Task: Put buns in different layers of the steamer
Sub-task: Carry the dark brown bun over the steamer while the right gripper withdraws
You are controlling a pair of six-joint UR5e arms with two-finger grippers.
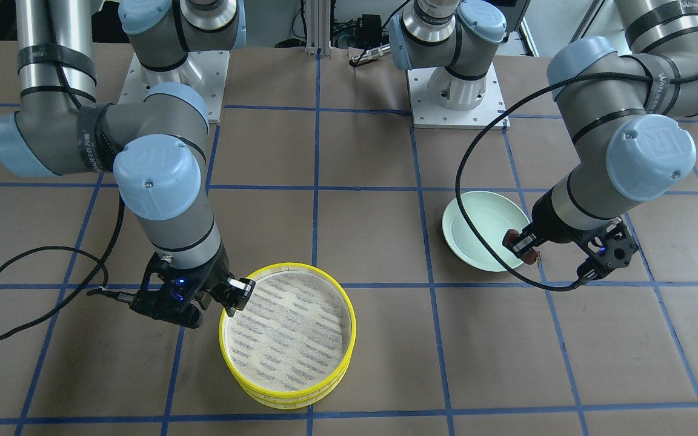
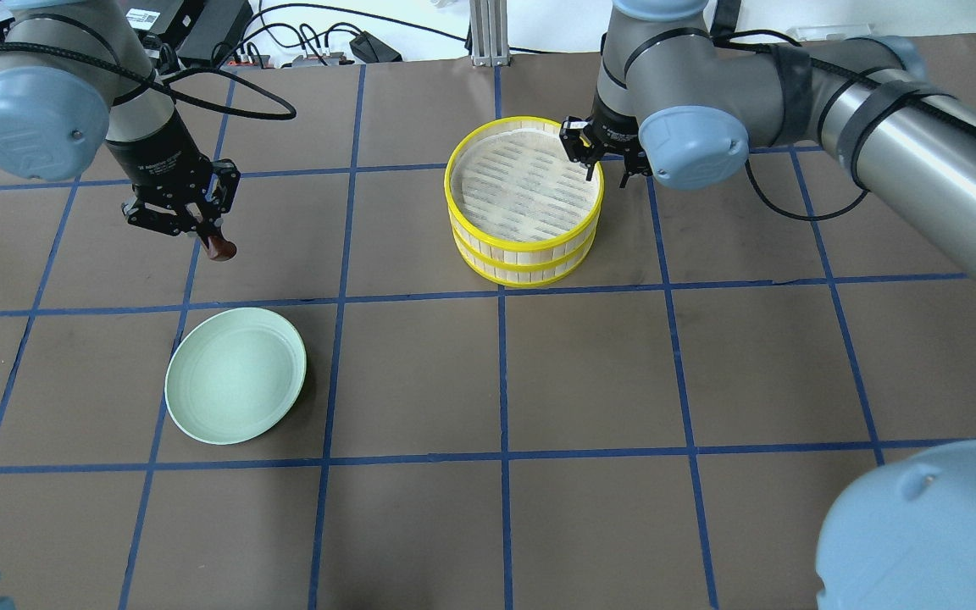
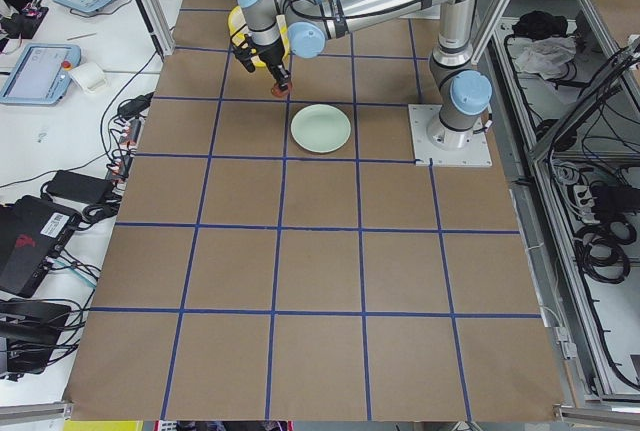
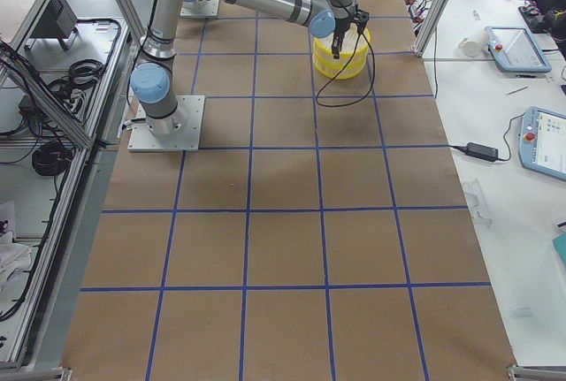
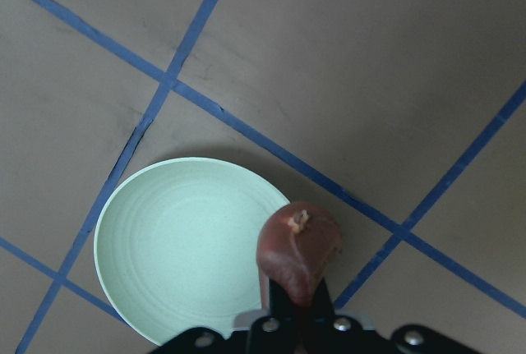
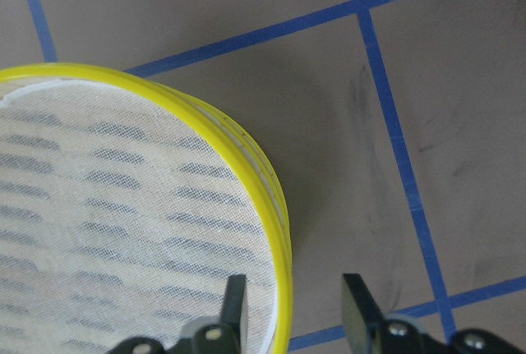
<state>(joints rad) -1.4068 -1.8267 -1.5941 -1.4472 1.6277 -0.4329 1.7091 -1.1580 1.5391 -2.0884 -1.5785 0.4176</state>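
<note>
Two steamer layers are stacked; the top layer point(image 2: 524, 182) shows a bare mesh, and the lower layer point(image 2: 526, 273) sits under it. My right gripper point(image 2: 591, 161) is open, its fingers on either side of the top layer's yellow rim point(image 6: 271, 198). My left gripper point(image 2: 208, 230) is shut on the dark reddish-brown bun point(image 2: 219, 247) and holds it above the table, beside the mint-green plate point(image 2: 235, 374). The bun also shows in the left wrist view point(image 5: 297, 247). The cream-white bun is not in view.
The mint-green plate point(image 1: 485, 230) has nothing on it and lies on the robot's left half of the table. The steamer stack point(image 1: 288, 330) stands on the right half. Blue tape lines grid the brown table. The two arm bases point(image 1: 455, 91) stand at the robot's edge.
</note>
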